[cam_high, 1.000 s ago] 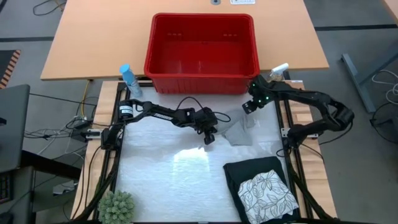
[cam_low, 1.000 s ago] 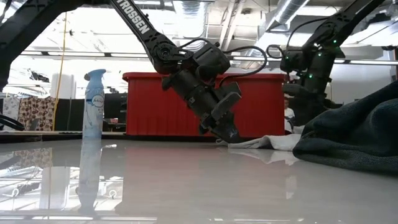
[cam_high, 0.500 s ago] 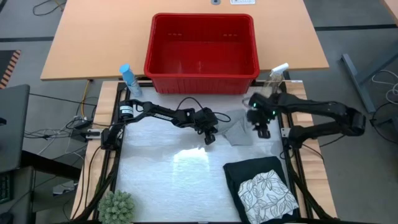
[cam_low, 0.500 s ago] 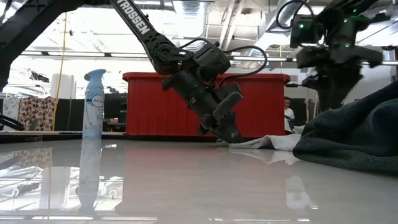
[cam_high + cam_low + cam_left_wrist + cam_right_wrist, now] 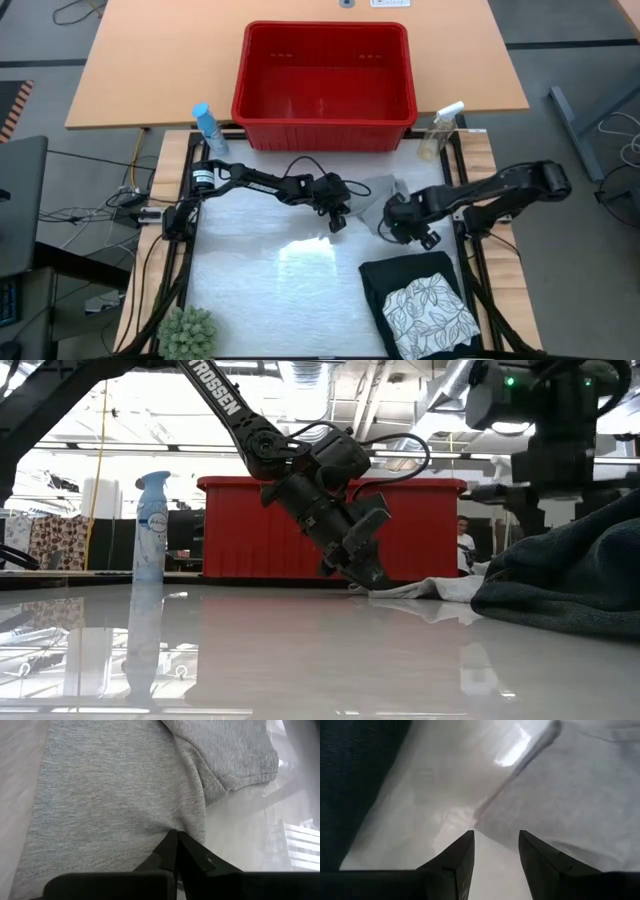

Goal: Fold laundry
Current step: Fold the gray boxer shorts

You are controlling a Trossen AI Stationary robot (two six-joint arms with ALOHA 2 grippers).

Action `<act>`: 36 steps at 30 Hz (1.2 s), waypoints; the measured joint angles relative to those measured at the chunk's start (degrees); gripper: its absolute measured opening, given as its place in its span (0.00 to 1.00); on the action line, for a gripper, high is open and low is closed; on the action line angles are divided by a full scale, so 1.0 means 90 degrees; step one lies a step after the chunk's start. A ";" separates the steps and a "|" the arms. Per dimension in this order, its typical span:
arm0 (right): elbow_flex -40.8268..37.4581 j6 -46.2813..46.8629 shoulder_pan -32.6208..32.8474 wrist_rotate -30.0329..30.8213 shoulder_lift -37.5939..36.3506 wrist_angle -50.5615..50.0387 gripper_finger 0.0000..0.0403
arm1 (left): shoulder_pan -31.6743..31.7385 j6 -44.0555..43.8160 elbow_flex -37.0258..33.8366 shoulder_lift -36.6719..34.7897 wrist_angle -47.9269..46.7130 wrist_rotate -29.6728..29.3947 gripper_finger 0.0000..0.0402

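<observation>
While the left gripper [image 5: 338, 222] pinches the small grey cloth [image 5: 380, 207], the half-open, empty right gripper [image 5: 400, 228] swings down beside it to help fold.

Left pincer [image 5: 338, 222] pinched tight, tilted down at mid-table; right pincer [image 5: 397, 226] parted, low, close beside it.

A soft, matt grey knit cloth [image 5: 125, 795] is seen on a glossy white table cover [image 5: 300, 650], backed by a smooth red plastic basket [image 5: 325, 85] on a matt wooden tabletop [image 5: 150, 70].
</observation>
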 joint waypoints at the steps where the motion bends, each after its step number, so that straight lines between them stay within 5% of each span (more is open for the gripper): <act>1: 0.0000 -0.0005 0.0064 0.0058 0.0135 0.0049 0.44 | 0.0000 0.0025 0.0000 0.0000 0.0001 0.0002 0.00; 16: 0.0028 -0.0112 0.0129 0.0225 0.1521 0.0410 0.41 | 0.0002 0.0049 0.0002 0.0000 0.0001 -0.0045 0.00; 19: 0.0029 -0.0098 0.0134 0.0251 0.1593 0.0431 0.33 | 0.0002 0.0051 0.0002 0.0000 0.0010 -0.0045 0.00; 24: 0.0020 0.0077 0.0122 0.0313 0.1590 0.0453 0.06 | 0.0002 0.0047 0.0005 0.0000 0.0026 -0.0045 0.00; 36: 0.0699 0.0212 0.0096 0.0391 0.1621 -0.0520 0.04 | 0.0002 -0.0069 0.0002 0.0000 0.0122 -0.0045 0.00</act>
